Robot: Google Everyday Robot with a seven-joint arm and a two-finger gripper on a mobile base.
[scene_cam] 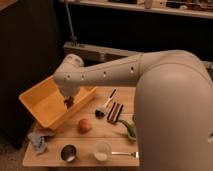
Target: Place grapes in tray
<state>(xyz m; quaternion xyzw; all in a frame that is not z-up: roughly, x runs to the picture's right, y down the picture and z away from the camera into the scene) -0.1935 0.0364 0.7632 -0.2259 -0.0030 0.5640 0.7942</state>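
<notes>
The yellow tray (pixel 41 102) sits tilted on the left side of the wooden table. My gripper (pixel 68 101) hangs over the tray's right inner part, at the end of my white arm (pixel 105 75). A dark bunch of grapes (pixel 68 103) is at the gripper tip, well above the tray's floor.
On the table (pixel 100 135) lie an orange fruit (pixel 84 125), a dark-tipped brush (pixel 104 107), a brown snack bar (pixel 114 112), a green item (pixel 128 128), a metal cup (pixel 68 152), a white cup (pixel 101 150), a fork (pixel 122 154) and a blue-grey cloth (pixel 40 140).
</notes>
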